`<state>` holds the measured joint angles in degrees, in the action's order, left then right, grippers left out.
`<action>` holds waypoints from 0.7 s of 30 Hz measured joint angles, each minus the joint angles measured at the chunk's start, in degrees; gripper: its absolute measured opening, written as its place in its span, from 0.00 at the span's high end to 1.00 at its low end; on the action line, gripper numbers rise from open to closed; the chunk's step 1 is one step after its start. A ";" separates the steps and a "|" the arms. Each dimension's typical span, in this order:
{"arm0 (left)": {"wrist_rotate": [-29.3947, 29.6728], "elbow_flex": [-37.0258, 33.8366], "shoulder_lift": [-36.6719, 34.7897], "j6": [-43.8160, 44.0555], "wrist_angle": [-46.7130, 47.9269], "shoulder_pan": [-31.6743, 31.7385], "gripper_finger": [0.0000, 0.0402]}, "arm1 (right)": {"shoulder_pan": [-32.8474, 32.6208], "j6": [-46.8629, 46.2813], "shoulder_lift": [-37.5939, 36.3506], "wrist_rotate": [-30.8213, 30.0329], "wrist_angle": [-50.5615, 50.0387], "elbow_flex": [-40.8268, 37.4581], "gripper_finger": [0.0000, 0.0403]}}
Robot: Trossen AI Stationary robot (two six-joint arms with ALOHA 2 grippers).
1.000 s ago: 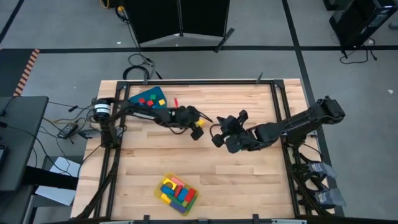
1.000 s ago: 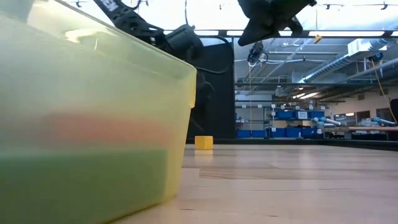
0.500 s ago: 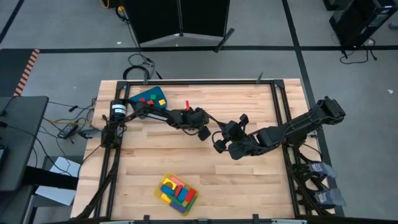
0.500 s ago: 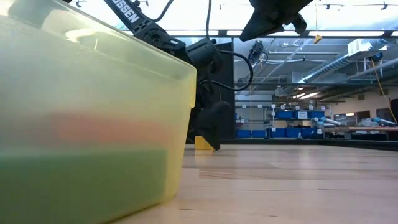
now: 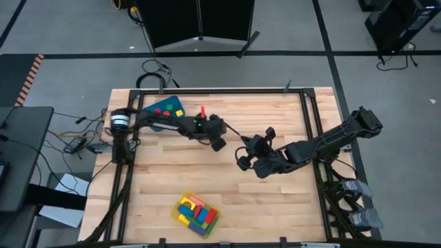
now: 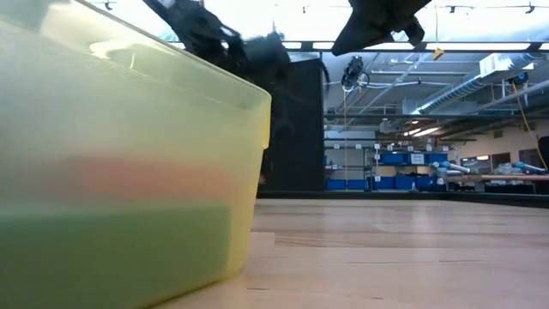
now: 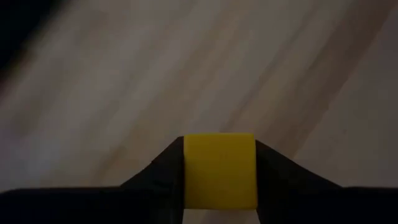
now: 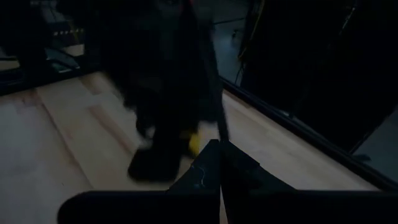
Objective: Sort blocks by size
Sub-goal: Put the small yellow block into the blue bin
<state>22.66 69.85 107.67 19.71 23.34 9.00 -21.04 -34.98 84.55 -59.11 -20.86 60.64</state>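
Though clamped, yellow cube [image 7: 219,169] over bare wooden table [image 7: 186,74]

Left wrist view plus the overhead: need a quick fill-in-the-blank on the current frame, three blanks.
1. The left gripper is shut on a small ____ cube.
2. The right gripper has its fingers ____ and holds nothing.
3. In the high view, the translucent yellow plastic tray of coloured blocks sits near the table's ____ edge.

Missing words: yellow; shut; front
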 joint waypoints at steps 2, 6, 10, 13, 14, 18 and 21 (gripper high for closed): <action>0.76 -3.30 -5.05 -0.05 -0.22 0.48 0.65 | -0.67 0.03 0.00 0.00 -0.04 0.00 0.98; 0.14 -14.12 -17.63 1.30 -2.76 2.02 0.65 | -2.25 0.08 0.02 -0.09 -0.36 0.00 0.98; -1.79 -25.24 -31.97 3.07 -5.37 2.75 0.65 | -3.50 0.54 0.04 -1.02 -0.53 0.00 0.98; -2.65 -31.45 -41.43 4.46 -4.55 2.75 0.65 | -3.80 0.63 0.04 -1.09 -0.59 0.00 0.98; -2.34 -33.01 -44.43 5.17 -3.87 2.84 0.65 | -3.78 0.63 0.04 -1.09 -0.58 0.00 0.98; 1.11 -37.80 -53.53 9.72 1.47 5.38 0.65 | -3.76 0.63 0.04 -1.09 -0.44 0.00 0.98; 3.35 -40.23 -57.35 12.84 2.70 8.65 0.65 | -3.76 0.63 0.04 -1.09 0.13 0.00 0.98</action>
<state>26.01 29.61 50.32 32.55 26.04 17.65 -24.80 -34.35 84.60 -60.20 -20.73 60.64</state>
